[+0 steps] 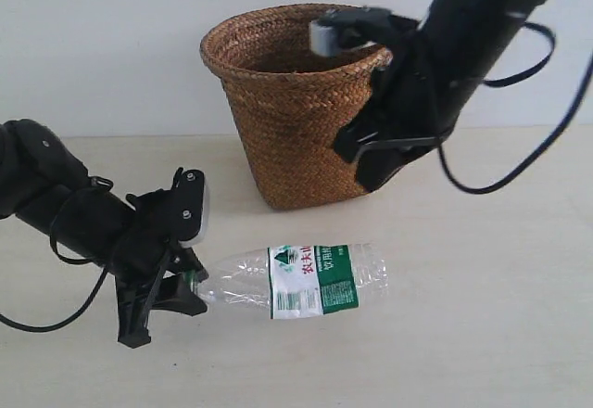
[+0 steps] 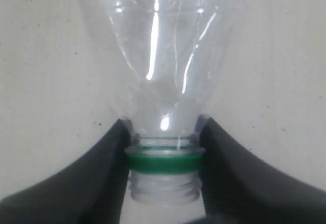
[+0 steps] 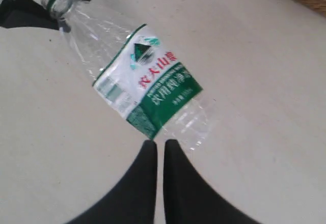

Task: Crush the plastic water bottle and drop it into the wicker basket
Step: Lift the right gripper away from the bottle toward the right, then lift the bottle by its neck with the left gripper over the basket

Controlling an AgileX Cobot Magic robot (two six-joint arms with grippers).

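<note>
A: What of the bottle (image 2: 163, 56) is cut off?
B: In the left wrist view the picture's edge cuts its body. In the exterior view the left gripper (image 1: 185, 286) covers the neck.
A: And the basket (image 1: 278, 102)?
B: The right arm (image 1: 445, 56) hides its right side. The small print of the label (image 3: 147, 84) is too small to read.

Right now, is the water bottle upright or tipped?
Tipped: the plastic water bottle lies sideways on the table, neck in the left gripper.
</note>
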